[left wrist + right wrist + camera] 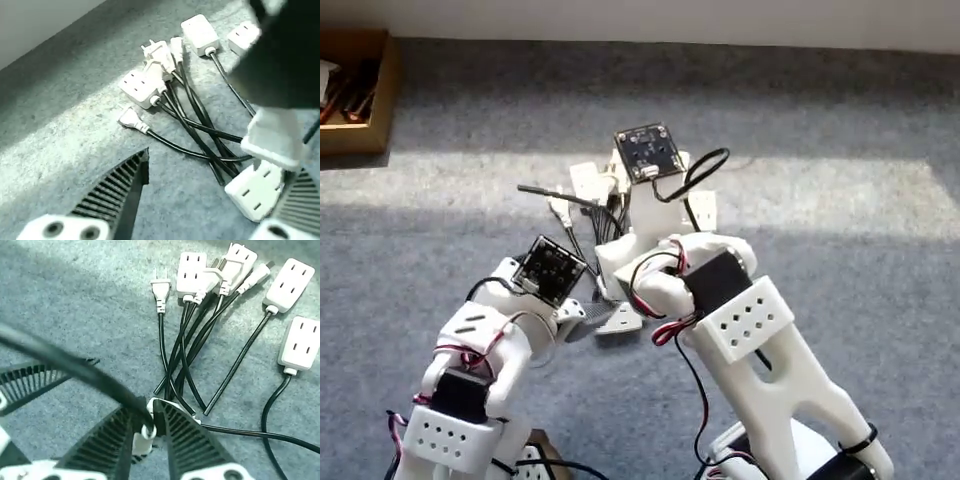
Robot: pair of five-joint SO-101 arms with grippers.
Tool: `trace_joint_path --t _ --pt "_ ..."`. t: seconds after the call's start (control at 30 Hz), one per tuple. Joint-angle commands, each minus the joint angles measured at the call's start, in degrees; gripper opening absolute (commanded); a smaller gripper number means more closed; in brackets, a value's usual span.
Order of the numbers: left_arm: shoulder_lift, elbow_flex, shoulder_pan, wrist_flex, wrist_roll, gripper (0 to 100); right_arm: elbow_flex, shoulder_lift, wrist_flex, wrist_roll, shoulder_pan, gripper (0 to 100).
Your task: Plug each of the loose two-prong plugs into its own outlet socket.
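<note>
My right gripper point(146, 412) is shut on a white two-prong plug point(143, 437), whose black cable point(65, 365) arches away from it. My left gripper point(222, 172) is open, with a white outlet block point(255, 192) on the carpet between its fingers, close to one of them. The plug in my right gripper point(272, 140) hangs just above that block. A loose plug point(161, 290) lies flat beside an outlet block point(191, 272). More outlet blocks point(290, 285) point(302, 342) lie further out. In the high view both arms meet over the cable bundle point(605, 215).
Several black cables point(195, 127) cross on the grey carpet point(840, 200) between the outlets. A wooden box point(360, 95) stands at the far left. The two arms stand close together, the left arm's wrist point(555, 270) beside the right arm's point(720, 290).
</note>
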Motion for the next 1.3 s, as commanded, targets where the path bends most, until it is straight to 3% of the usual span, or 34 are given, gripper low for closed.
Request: trace_joint_path --t 0.0,0.43,0.6,0.8,0.97,1.07,1.27 --pt "0.0 0.8 -3.3 -4.7 0.1 39 -0.3 -0.4 1.4 0.9 -1.5 0.7" --pt "0.0 1.2 -4.7 -4.7 0.1 39 -0.5 -0.5 7.3 5.8 -3.1 0.7" --pt "-1.2 2.4 -5.1 1.4 -1.4 39 2.2 -0.5 10.4 9.3 3.0 0.7" --pt "-11.9 6.4 -14.2 7.8 -2.4 39 19.0 -0.5 3.8 15.3 8.7 0.7" --pt "-18.2 7.3 -15.2 17.4 -2.5 39 28.1 -1.1 1.5 19.5 10.1 0.7" --pt "-17.0 6.6 -15.8 17.8 -2.3 39 29.0 -1.2 1.5 19.9 10.1 0.7" --pt "-17.1 7.3 -23.5 14.9 -0.5 39 29.1 -1.2 1.2 23.6 12.1 0.8"
